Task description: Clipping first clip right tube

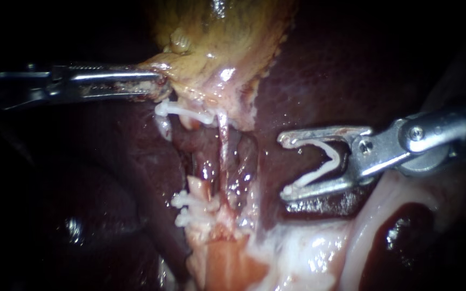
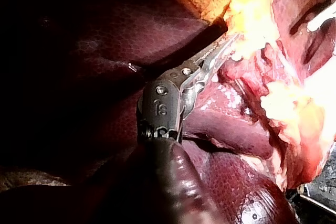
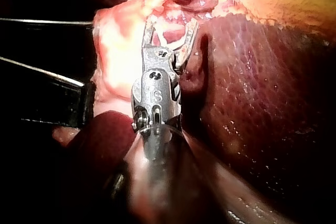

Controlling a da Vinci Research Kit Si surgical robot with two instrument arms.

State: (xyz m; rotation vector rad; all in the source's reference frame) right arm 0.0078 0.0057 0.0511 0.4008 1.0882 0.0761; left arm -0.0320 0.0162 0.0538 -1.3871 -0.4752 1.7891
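**One stretch of bare liver separates the loaded clip from the right tube**

Two instruments are in view, and only my right instrument (image 1: 284,164) is placed for this step. Its jaws stand wide apart with the white clip (image 1: 314,174) seated between them as an open V. They grip no tissue, and their mouth faces the dissected field. The right tube (image 1: 223,156) is the thin pale-pink strand running up and down in the endoscope view, from under the gallbladder (image 1: 217,43) to the pale tissue below. It lies ahead of the open tips and near them but not touching, with dark liver (image 1: 319,70) between. White clips (image 1: 184,111) already sit on the structures beyond it, on the far side from the jaws.

My left instrument (image 1: 155,86) has its jaws closed on the gallbladder's edge and holds it up and away, which appears to keep the strand taut. It is the farther of the two and is busy.

The coming move turns on axis as much as on approach. One jaw sits above the other in the endoscope view, roughly in line with the tube's length (the right wrist view seems to agree, with the strand lying across ahead of the tips). In my judgement the instrument needs to roll as it advances, so that the tube passes crosswise through the V.
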